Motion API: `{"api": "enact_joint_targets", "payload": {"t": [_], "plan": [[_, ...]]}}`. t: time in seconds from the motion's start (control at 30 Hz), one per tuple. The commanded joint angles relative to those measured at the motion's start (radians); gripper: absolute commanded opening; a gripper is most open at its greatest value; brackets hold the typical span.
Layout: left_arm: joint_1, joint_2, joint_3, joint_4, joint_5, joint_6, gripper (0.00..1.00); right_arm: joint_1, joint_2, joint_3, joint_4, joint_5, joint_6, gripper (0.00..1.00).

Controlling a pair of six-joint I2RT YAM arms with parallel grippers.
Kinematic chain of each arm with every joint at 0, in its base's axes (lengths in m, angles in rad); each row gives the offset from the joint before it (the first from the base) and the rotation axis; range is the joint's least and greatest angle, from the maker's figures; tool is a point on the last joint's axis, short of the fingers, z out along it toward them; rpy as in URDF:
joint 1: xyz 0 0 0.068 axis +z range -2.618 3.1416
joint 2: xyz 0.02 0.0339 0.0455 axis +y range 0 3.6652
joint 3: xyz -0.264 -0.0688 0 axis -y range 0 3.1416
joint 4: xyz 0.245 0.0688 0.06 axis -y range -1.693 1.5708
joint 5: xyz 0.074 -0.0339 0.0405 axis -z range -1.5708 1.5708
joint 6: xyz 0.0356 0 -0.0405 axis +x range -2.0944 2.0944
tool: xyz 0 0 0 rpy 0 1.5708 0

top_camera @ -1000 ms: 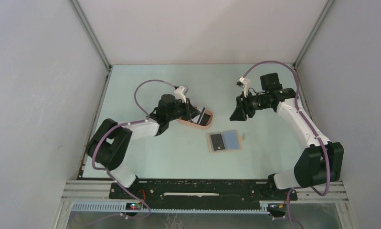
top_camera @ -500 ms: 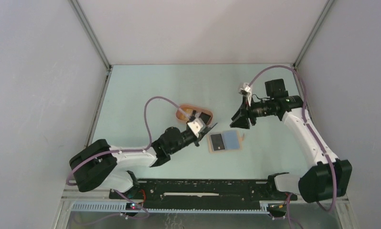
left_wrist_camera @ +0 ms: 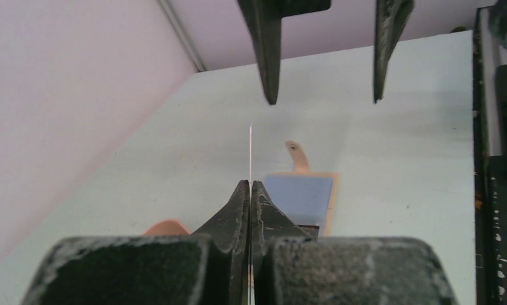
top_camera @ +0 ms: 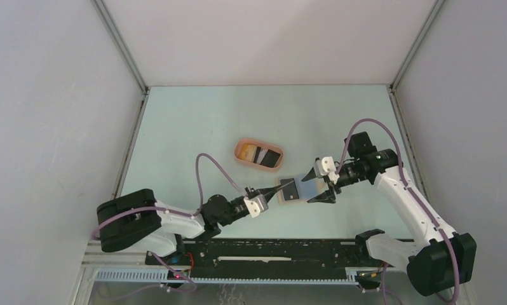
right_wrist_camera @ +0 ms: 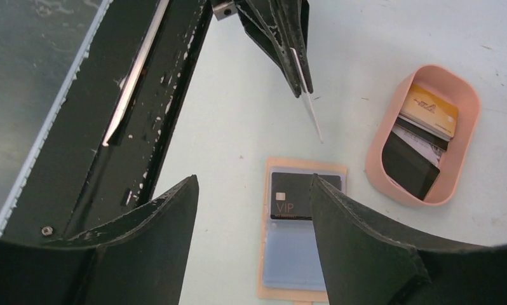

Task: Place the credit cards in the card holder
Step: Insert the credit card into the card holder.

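The left gripper (top_camera: 273,194) is clamped on a thin plastic card (left_wrist_camera: 250,152), pale along its visible edge, held upright with its free end aimed at the flat tan folding card holder (top_camera: 300,189), which lies open just to the right. A second ago this gripper was farther off, at the peach-orange oval tray (top_camera: 258,154); so a card has been fetched from there and carried near, up to the holder's left edge. The right gripper (top_camera: 314,186) was already close by and now hangs wide open astride the holder's right half, gripping nothing. A black card marked VIP (right_wrist_camera: 292,197) already sits in the left pocket; the bluish right pocket looks free. A yellow-orange card (right_wrist_camera: 432,108) and others still lie in the tray; so a handover to the right gripper looks next, with several fetches left.
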Motion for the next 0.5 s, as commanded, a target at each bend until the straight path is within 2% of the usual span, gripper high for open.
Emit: {"api": "enact_joint_targets", "payload": {"t": [0.0, 0.2, 0.47], "plan": [[-0.031, 0.015, -0.021, 0.092, 0.046, 0.043, 0.00, 0.023, -0.020, -0.021, 0.035, 0.015, -0.110, 0.74], [-0.038, 0.036, -0.002, 0.094, 0.112, -0.037, 0.00, 0.059, -0.012, -0.035, 0.092, 0.022, -0.047, 0.70], [-0.043, 0.057, 0.015, 0.097, 0.116, -0.090, 0.00, 0.118, 0.023, -0.035, 0.126, 0.026, 0.015, 0.57]]}}
